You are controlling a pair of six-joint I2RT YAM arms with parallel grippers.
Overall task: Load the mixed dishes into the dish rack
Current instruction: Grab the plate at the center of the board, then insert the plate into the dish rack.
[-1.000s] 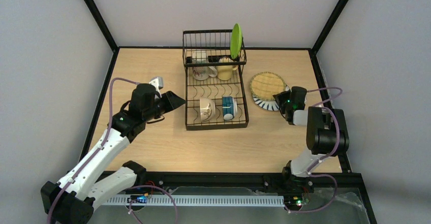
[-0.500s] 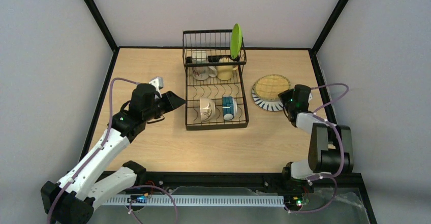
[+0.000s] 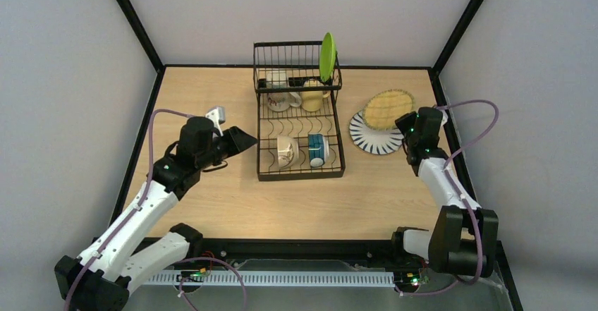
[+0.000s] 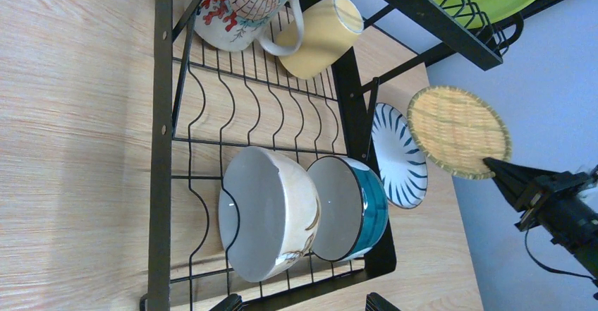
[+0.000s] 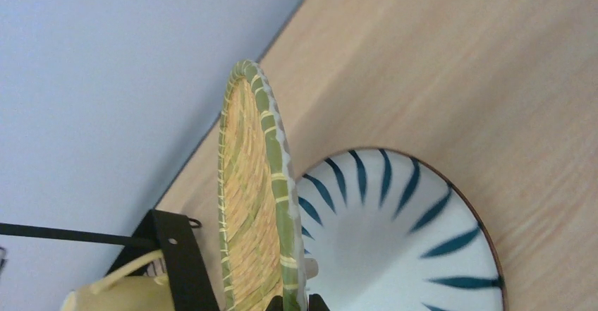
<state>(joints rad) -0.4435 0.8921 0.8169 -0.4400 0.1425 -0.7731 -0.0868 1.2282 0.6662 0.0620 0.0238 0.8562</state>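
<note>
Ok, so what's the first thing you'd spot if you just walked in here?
Probably the tan woven plate, pinched by its edge in the right gripper and tilted up over the blue-striped plate lying on the table, to the right of the black dish rack. Next comes the lime green plate, standing on edge at the rack's raised far end.

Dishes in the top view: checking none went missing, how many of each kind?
Mugs: 2 (printed mug, yellow mug)
Bowls: 2 (cream bowl, teal bowl)
Plates: 3 (lime green plate, woven tan plate, blue-striped plate)
Total: 7
</note>
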